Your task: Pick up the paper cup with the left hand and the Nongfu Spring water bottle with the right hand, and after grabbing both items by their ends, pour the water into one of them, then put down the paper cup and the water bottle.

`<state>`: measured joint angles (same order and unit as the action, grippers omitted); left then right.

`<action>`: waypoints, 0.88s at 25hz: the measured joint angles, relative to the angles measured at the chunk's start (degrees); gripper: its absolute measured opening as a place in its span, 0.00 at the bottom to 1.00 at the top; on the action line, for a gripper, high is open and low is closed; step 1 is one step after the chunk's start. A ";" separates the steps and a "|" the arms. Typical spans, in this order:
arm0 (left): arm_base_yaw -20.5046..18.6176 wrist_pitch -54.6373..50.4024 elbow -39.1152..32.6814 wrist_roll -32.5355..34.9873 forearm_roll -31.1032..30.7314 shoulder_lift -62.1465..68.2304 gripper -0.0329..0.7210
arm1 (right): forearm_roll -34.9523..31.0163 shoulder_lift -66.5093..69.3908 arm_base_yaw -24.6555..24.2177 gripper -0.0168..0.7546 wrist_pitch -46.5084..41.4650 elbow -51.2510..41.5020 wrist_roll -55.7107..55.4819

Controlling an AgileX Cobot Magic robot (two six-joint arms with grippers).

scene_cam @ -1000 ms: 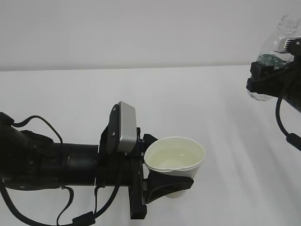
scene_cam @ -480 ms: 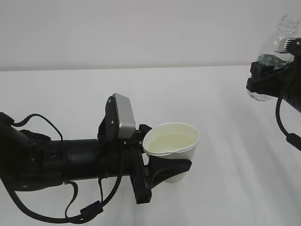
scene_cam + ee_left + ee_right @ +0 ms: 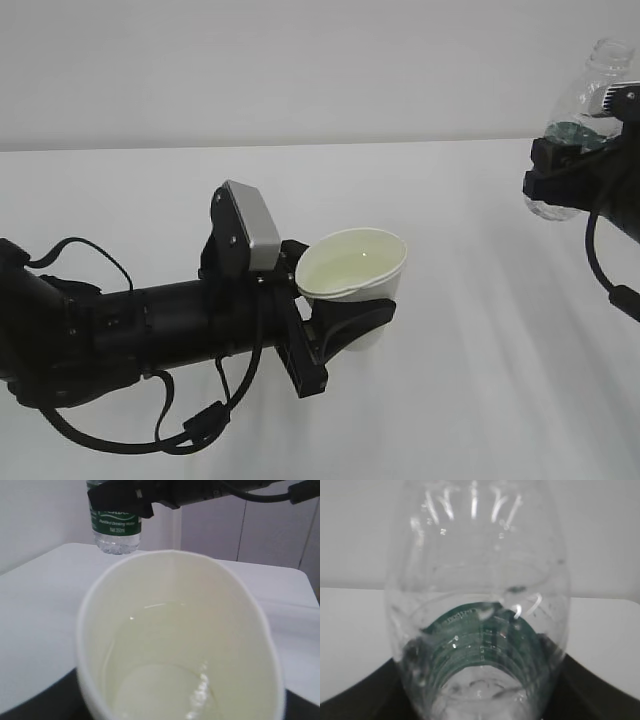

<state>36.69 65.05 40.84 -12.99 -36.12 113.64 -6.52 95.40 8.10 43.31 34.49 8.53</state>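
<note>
The white worktop (image 3: 470, 330) spreads bare under both arms. The left hand (image 3: 345, 325) reaches in low from the left, its fingers (image 3: 350, 318) clamped around the lower body of the paper cup (image 3: 352, 268), which it holds in the air above the worktop, rim tipped a little toward me. Up at the right edge the right hand (image 3: 570, 170) grips the Nongfu Spring water bottle (image 3: 590, 120) around its green-labelled middle, mouth up, well apart from the cup and higher than it. The bottle looks empty apart from droplets, while the water (image 3: 165, 680) sits as a shallow pool in the bottom of the cup. So I'd say the pour is done and the step in hand is putting things down. Next, each arm needs to lower its load upright onto the worktop, the cup kept level so nothing slops, and only then spread the fingers.
</note>
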 joint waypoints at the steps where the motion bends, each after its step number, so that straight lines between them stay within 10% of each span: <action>1: 0.00 0.00 0.00 0.56 0.62 0.00 0.59 | 0.00 0.00 0.00 0.62 0.00 0.00 0.00; 22: -2.54 -0.37 0.00 7.28 11.47 0.15 0.59 | 0.00 0.00 0.00 0.62 0.00 0.00 0.00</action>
<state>34.15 64.68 40.84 -5.70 -24.65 113.79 -6.52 95.40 8.10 43.31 34.49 8.53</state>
